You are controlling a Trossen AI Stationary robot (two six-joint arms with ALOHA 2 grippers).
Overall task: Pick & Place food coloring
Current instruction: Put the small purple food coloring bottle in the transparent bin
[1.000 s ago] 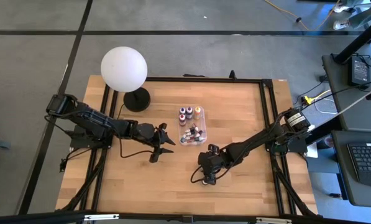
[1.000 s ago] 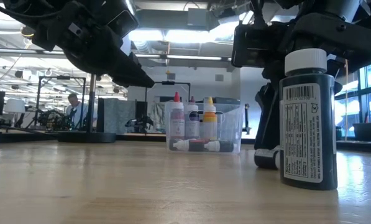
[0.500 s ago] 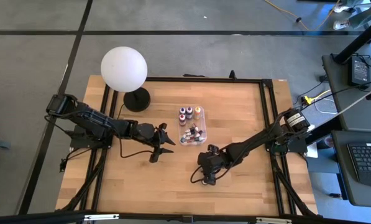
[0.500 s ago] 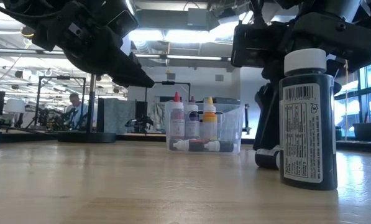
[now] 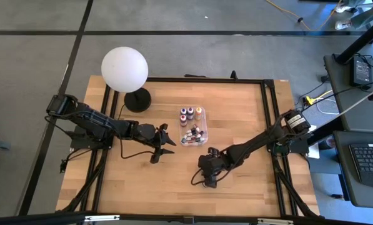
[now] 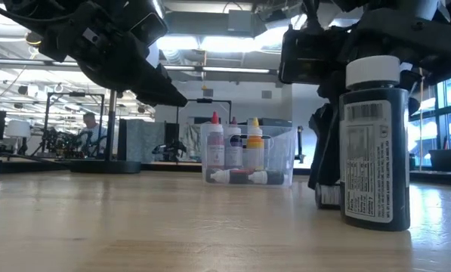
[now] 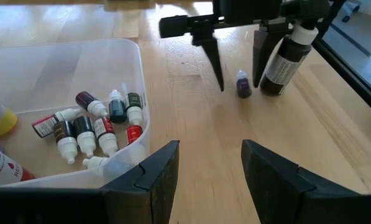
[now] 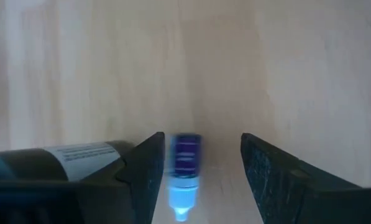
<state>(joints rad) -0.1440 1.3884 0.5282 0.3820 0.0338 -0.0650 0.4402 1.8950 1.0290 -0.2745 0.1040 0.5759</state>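
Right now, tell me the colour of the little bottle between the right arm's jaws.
Purple, with a pale cap: the little bottle shows best in the right wrist view.

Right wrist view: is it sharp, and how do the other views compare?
Right wrist view: motion-blurred; the small purple bottle between the fingers is smeared. Left wrist view: crisp on the clear box. Low view: backlit by ceiling lights, the big dark bottle's label still plain to see.

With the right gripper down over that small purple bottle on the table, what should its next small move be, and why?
Probably close the right gripper on the small purple bottle. Its open fingers already straddle the bottle, which stands on the table beside the large dark bottle, outside the clear box.
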